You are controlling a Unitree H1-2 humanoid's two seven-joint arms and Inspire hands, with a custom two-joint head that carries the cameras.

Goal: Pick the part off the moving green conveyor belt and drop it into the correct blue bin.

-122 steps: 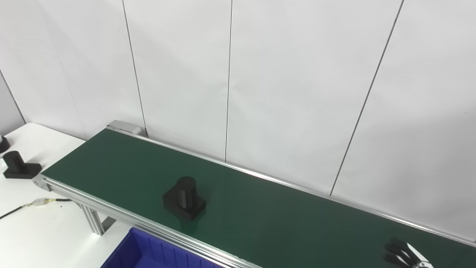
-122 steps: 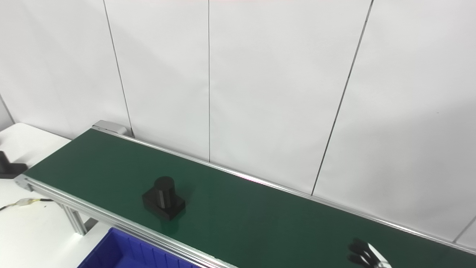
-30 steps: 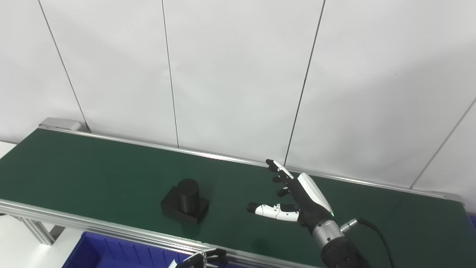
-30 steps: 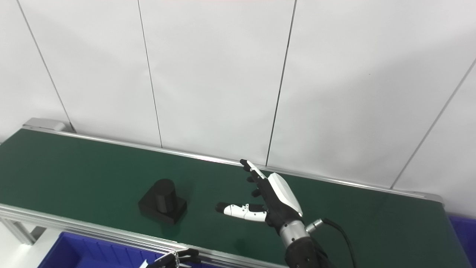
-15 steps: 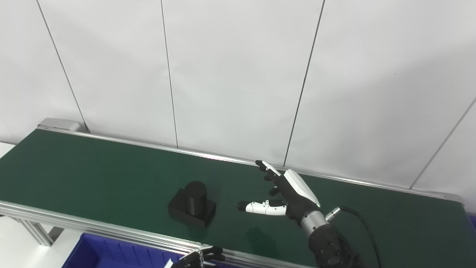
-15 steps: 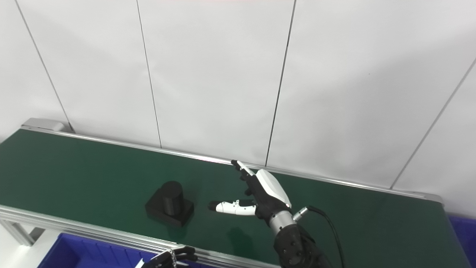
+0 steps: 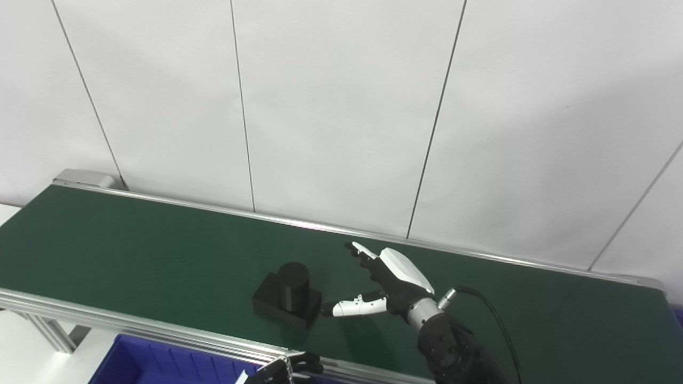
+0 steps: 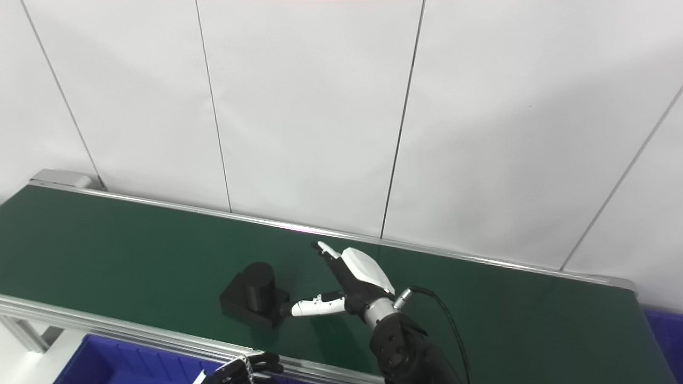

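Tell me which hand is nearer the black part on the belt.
Right. The right hand is open beside the black part, thumb tip almost at its base; the left hand sits below the belt's near rail.

part (image 7: pixel 287 296): 1 | conveyor belt (image 7: pixel 133 250): 1 | blue bin (image 7: pixel 144 365): 2 | right robot hand (image 7: pixel 392 282) + left robot hand (image 7: pixel 283 372): 2

A black part (image 8: pixel 255 293) sits on the green belt (image 8: pixel 133 250) as the right hand (image 8: pixel 349 285), fingers spread, reaches from its right, thumb tip just beside the base. The left hand (image 8: pixel 243 372) shows at the bottom edge above a blue bin (image 8: pixel 85 362).
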